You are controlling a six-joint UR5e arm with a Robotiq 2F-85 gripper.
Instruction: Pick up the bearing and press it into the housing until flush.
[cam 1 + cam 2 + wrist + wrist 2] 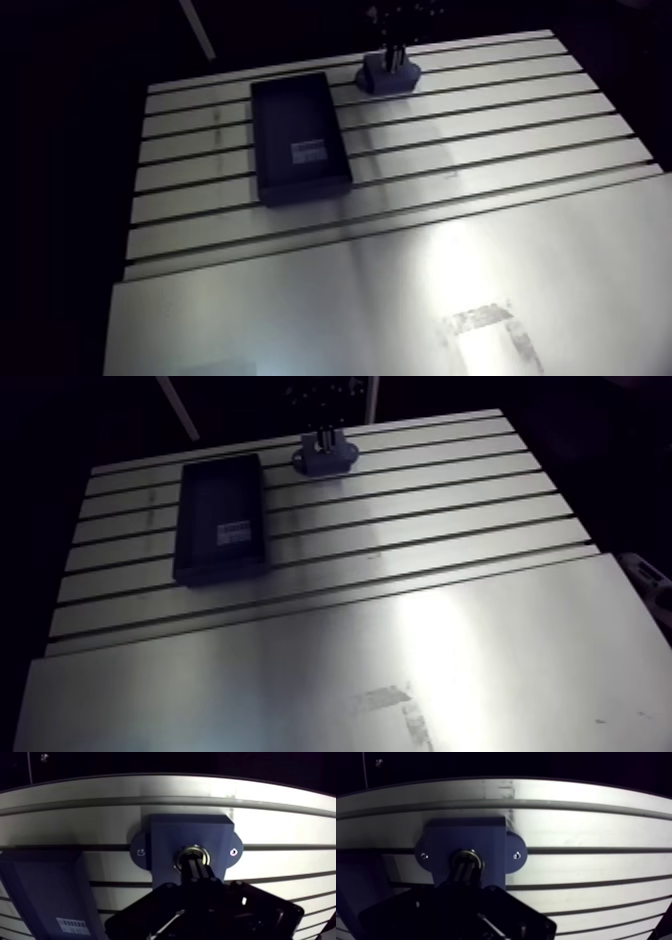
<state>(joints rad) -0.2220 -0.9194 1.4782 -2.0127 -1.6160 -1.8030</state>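
A blue housing [165,837] with two flat ears stands on the slotted table [500,130] near its far edge. A metal bearing [188,853] sits in the housing's round bore, its shiny ring showing around the fingertips. In the wrist view my gripper [195,865] is right over the bore, its two dark fingers lying together with their tips down on the bearing. Nothing is held between them. In the arm view the gripper [395,50] comes down onto the housing [388,75] from above. How deep the bearing sits is hidden by the fingers.
A flat black box [300,135] with a white label lies on the table beside the housing, towards the middle. A smooth metal sheet [350,310] covers the near part of the table.
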